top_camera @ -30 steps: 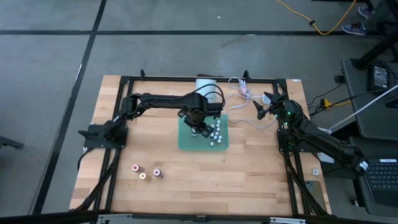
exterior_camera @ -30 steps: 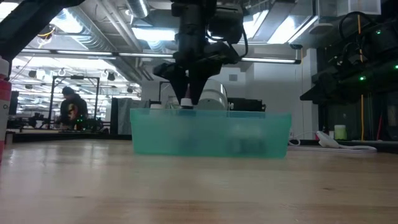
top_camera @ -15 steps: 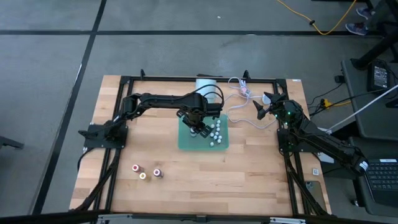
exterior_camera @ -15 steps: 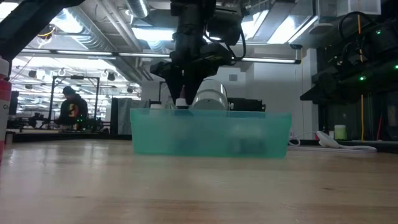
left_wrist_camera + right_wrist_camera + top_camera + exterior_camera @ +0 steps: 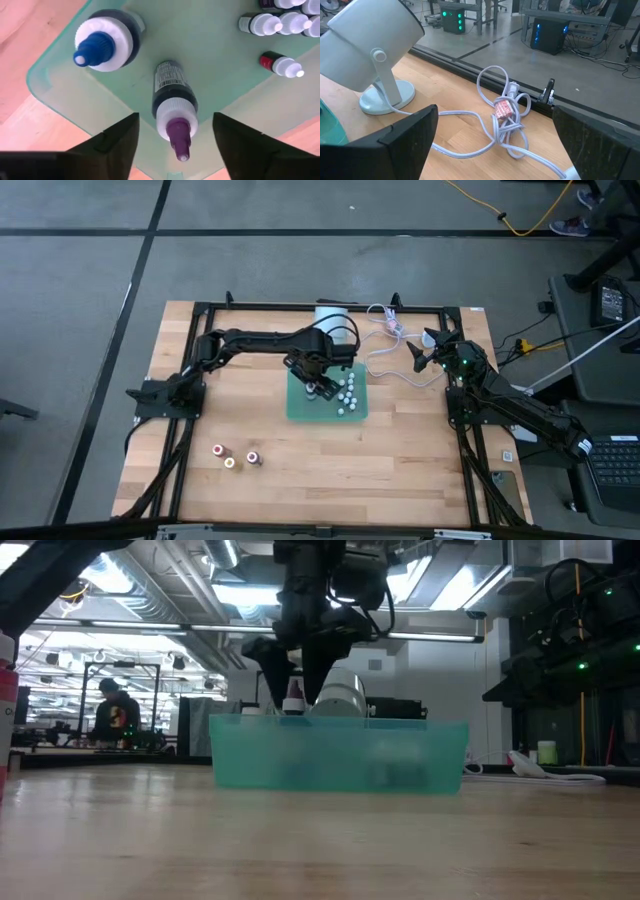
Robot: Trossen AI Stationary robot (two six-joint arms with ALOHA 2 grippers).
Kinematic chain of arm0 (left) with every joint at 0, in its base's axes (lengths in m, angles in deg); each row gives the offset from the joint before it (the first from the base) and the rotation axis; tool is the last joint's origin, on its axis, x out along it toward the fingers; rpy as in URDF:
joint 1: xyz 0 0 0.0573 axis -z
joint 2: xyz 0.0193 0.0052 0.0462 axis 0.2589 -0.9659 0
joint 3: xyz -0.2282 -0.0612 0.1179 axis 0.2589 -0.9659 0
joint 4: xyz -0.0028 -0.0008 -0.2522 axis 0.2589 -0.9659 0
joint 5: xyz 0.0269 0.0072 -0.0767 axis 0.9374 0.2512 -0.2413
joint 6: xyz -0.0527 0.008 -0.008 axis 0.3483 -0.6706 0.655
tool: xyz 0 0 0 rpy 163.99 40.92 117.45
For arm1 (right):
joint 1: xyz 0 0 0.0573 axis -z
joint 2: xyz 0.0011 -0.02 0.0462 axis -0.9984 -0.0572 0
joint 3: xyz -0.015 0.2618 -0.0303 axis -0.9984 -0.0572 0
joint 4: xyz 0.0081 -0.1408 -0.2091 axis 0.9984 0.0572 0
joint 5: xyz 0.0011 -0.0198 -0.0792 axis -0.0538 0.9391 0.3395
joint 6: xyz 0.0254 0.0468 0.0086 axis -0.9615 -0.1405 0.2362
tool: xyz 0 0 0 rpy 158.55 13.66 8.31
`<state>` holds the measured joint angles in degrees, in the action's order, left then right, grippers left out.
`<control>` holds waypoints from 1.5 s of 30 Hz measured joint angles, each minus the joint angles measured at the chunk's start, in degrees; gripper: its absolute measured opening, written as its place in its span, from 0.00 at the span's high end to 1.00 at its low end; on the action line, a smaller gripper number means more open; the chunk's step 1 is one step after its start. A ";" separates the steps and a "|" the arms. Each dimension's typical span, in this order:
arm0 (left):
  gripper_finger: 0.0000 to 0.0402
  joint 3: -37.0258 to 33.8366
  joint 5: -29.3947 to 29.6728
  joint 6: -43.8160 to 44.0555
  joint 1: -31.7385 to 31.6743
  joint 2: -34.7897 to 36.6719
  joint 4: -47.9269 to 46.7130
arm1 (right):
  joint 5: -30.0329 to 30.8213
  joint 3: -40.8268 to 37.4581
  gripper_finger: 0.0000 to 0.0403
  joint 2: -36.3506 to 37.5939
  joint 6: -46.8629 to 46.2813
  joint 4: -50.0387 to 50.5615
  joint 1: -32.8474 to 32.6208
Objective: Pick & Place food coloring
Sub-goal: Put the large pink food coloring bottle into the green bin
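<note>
Across the wooden table (image 5: 250,420) your largest landmark is the teal tray (image 5: 300,408), sitting mid-table in front of a white lamp (image 5: 367,47) and a tangle of pale cable (image 5: 500,112). Your left arm reaches over the tray from its own side, and the left gripper (image 5: 312,383) hangs above the tray's left part. Your right arm waits at the table's right edge, and the right gripper (image 5: 422,352) is spread wide with nothing between its fingers, facing the lamp and cable.

Look through the left wrist camera and you see the relation that matters. A purple-tipped bottle (image 5: 173,112) stands upright on the tray floor, directly beneath the left gripper and centred in the gap between its fingers (image 5: 112,142). Both fingers stand clear of the bottle's sides, so read the pincer as released, not grasping. The bottle's long axis runs vertical, in line with the gripper's approach, so a straight lift clears it.

Beside it stands a blue-tipped bottle (image 5: 102,40), and a cluster of white-capped bottles (image 5: 277,22) fills the tray's far part. Three more bottles (image 5: 233,457) stand loose on the table near the front left, well apart from the tray. Your left arm is much the nearer to them.
</note>
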<state>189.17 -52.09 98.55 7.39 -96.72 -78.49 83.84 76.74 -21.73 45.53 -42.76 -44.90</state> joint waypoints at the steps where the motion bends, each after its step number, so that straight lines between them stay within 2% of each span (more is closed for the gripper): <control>1: 0.37 0.00 0.19 0.02 0.00 0.32 -0.13 | 0.00 -0.01 0.02 0.00 0.00 0.00 0.00; 7: 0.27 0.00 2.94 0.11 0.32 3.61 -0.71 | 0.00 -0.02 0.02 0.00 0.01 0.02 0.00; 13: 0.28 0.00 7.06 1.10 2.37 8.66 -1.73 | 0.00 -0.02 0.02 0.00 0.00 0.02 0.00; 22: 0.28 -1.53 11.88 2.04 9.85 15.89 -6.18 | 0.00 0.00 0.02 0.00 0.00 0.02 0.00; 33: 0.28 -20.37 9.71 4.24 20.03 27.63 3.36 | 0.00 -0.02 0.02 0.00 0.00 0.02 0.00; 45: 0.28 -33.65 4.95 7.19 29.34 29.81 13.79 | 0.00 0.00 0.02 0.00 0.00 0.02 -0.02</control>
<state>155.52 -47.14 105.74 36.72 -66.91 -64.70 83.84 76.74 -21.73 45.53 -42.74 -44.92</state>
